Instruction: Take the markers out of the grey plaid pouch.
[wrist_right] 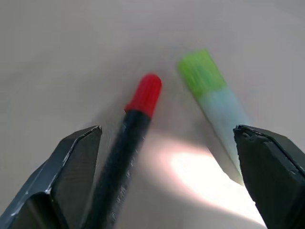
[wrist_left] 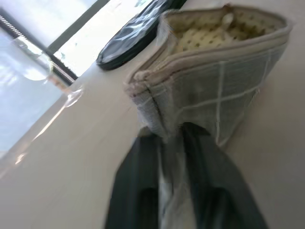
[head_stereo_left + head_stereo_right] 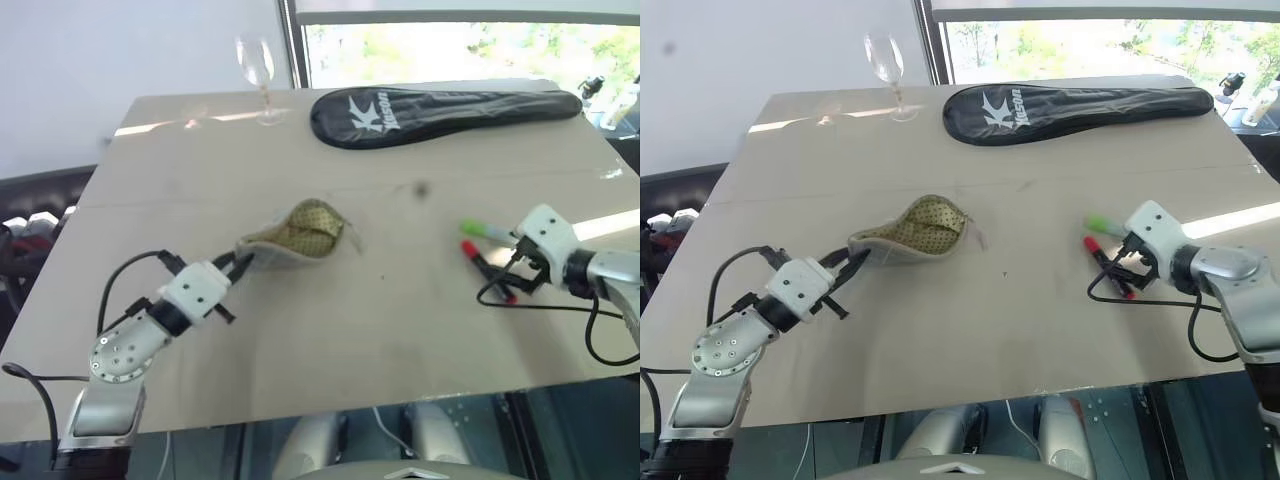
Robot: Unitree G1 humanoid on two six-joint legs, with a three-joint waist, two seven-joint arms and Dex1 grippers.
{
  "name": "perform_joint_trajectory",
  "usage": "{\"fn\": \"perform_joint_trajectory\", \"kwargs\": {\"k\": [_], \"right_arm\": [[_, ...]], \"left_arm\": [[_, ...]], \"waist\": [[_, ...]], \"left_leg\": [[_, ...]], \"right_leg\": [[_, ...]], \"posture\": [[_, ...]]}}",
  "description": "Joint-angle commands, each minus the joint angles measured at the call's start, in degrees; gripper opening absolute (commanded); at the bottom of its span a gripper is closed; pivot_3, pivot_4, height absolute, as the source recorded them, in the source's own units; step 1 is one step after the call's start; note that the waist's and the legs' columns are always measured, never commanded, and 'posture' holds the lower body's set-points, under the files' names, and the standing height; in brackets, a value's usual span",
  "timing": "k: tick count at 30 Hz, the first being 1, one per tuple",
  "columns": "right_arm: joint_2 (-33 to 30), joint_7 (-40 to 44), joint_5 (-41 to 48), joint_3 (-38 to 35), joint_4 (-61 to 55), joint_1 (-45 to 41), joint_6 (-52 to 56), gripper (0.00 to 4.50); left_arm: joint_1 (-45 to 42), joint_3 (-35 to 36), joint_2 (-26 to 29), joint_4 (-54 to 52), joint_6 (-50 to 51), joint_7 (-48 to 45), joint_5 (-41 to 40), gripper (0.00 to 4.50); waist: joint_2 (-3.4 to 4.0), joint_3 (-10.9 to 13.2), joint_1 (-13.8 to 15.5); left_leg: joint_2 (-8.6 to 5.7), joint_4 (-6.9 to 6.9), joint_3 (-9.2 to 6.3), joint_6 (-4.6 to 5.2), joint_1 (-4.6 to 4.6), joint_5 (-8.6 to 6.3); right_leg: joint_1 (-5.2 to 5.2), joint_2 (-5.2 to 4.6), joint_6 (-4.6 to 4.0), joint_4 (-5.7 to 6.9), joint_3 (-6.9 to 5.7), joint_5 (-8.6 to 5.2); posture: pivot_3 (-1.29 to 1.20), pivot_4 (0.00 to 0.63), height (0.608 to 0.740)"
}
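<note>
Lying on a pale beige table [image 3: 300, 330]: one small soft grey plaid fabric pouch [image 3: 295, 235] with pale grid lines and a yellowish-tan dotted lining, near the middle of the table and somewhat toward its left edge, mouth gaping open, lining showing, nothing visible inside.

Left gripper [image 3: 240, 264], two black fingers: at the pouch's near-left end. In the left wrist view the fingers [image 2: 209, 191] stand close together with a fold of the grey fabric between them; whether they pinch it firmly or have slackened, I cannot tell.

Markers, two, both out of the pouch and lying on the table toward its right edge, well apart from the pouch: one slim pale-bodied pen with a bright green cap [image 1: 209, 90], one slim dark-bodied pen with a red cap [image 1: 136, 119]. They lie just beside each other.

Right gripper [image 1: 167, 171], two black fingers: spread wide, one finger either side of the two pens, gripping neither; both pens rest on the table between the jaws.

Other items: long black zipped racket cover [image 3: 440, 110] with white lettering, along the far edge; clear stemmed wine glass [image 3: 257, 75], upright near the far-left corner.

Progress, as judged: extraction looks complete, both markers out and released. Remaining appears to be only letting go of the pouch and drawing both arms clear.
</note>
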Motion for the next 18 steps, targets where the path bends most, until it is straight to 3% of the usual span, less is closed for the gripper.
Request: {"fn": "perform_joint_trajectory", "kwargs": {"k": [1, 5, 13, 18], "right_arm": [[2.32, 2.51, 7.20, -4.78, -6.10, 2.73, -0.40, 4.50], [4.90, 4.72, 11.26, -7.58, -8.03, 8.99, -3.76, 4.50], [4.53, 15.14, 15.24, -13.95, -1.85, 23.28, -12.58, 4.50], [3.44, 19.76, 14.89, -17.90, 6.25, 26.31, -18.90, 4.50]], "left_arm": [[-0.66, 2.11, 1.30, 0.74, -0.03, 3.14, 3.31, 2.63], [0.88, 3.72, 1.15, 0.24, -0.20, 5.01, 3.93, 4.47], [18.89, 9.64, -2.48, -17.26, 22.50, -0.58, -15.37, 4.47], [28.42, 13.41, -3.69, -22.42, 28.93, -3.32, -22.04, 4.47]], "waist": [[-0.01, 0.00, 0.09], [-0.06, 0.00, 0.27], [-0.05, 0.03, -0.07], [-0.06, 0.03, 0.04]], "left_leg": [[0.00, 0.00, 0.00, 0.00, 0.00, 0.00], [-0.03, 0.01, -0.11, 0.01, -0.02, -0.01], [0.03, -0.09, 0.03, 0.03, 0.05, -0.02], [0.04, -0.02, 0.03, 0.23, 0.31, -0.19]], "right_leg": [[0.00, 0.00, 0.00, 0.00, 0.00, 0.00], [0.05, -0.03, 0.00, -0.11, -0.12, 0.00], [0.06, 0.01, 0.01, -0.10, 0.05, -0.01], [0.30, -0.03, 0.00, 0.01, -0.01, -0.01]], "posture": [[0.00, 0.150, 0.740], [0.00, 0.150, 0.740], [0.00, 0.150, 0.740], [0.00, 0.150, 0.740]]}}
